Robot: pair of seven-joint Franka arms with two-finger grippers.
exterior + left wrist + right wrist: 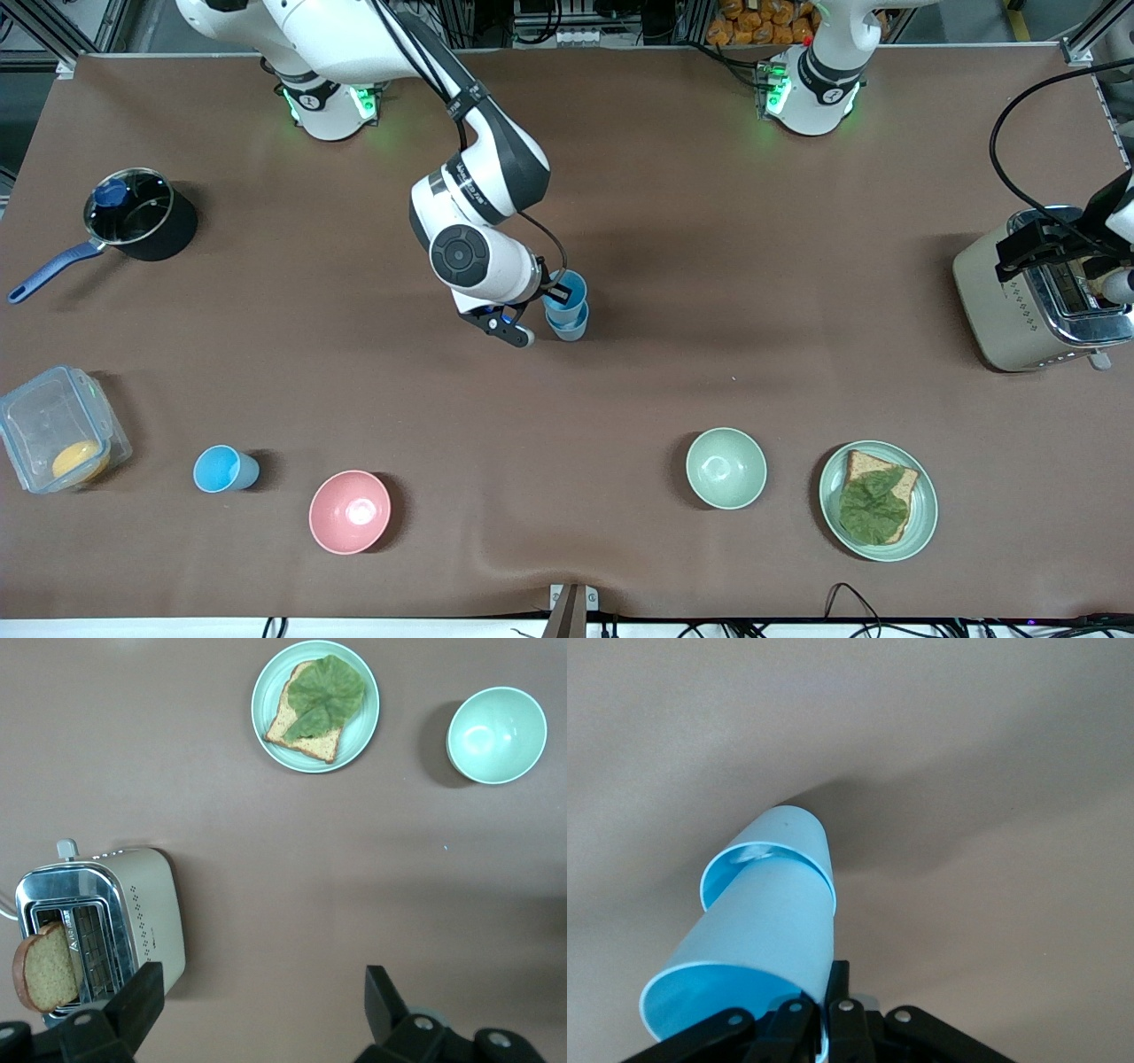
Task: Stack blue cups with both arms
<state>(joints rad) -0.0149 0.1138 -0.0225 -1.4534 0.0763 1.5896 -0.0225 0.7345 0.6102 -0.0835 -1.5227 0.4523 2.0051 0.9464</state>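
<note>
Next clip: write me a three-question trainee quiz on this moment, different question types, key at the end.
1. True or false: the right pincer is shut on the rim of a blue cup set in a second cup.
2. Multiple choice: what stands in the toaster slot? A) bread slice B) lettuce leaf C) spoon
3. Fill in: the loose blue cup stands between the plastic box and the ____ bowl.

Key: 1 true; 2 A, a bread slice, with the open left pincer over the table beside the toaster; 3 pink.
</note>
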